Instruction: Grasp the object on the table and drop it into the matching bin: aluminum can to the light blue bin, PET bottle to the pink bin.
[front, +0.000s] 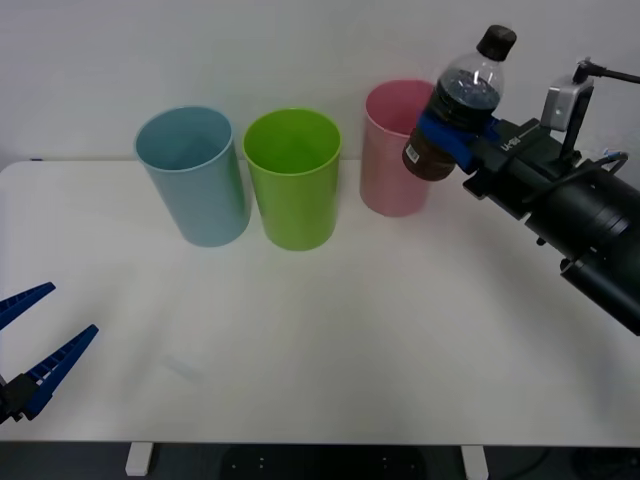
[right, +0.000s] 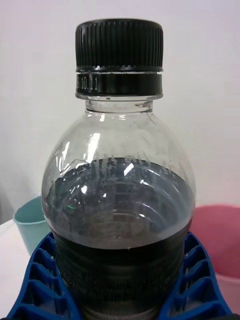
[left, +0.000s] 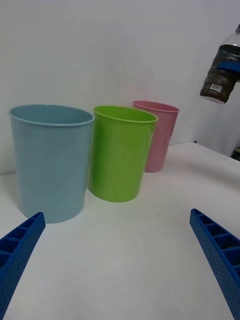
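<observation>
My right gripper (front: 452, 130) is shut on the PET bottle (front: 462, 105), a clear bottle with a black cap and dark contents, held tilted in the air just right of the pink bin's (front: 394, 150) rim. Close up, the bottle (right: 119, 200) sits between the blue ribbed fingers (right: 42, 280), with the pink bin (right: 217, 240) behind it. The light blue bin (front: 192, 175) stands at the left of the row on the white table (front: 350, 340). My left gripper (front: 25, 345) rests open at the table's front left corner. From there the bottle (left: 221, 75) hangs high beyond the pink bin (left: 159, 135).
A lime green bin (front: 294, 178) stands between the light blue bin (left: 51, 160) and the pink one, close to both. In the left wrist view the green bin (left: 120, 150) is in the middle. A white wall runs behind the table.
</observation>
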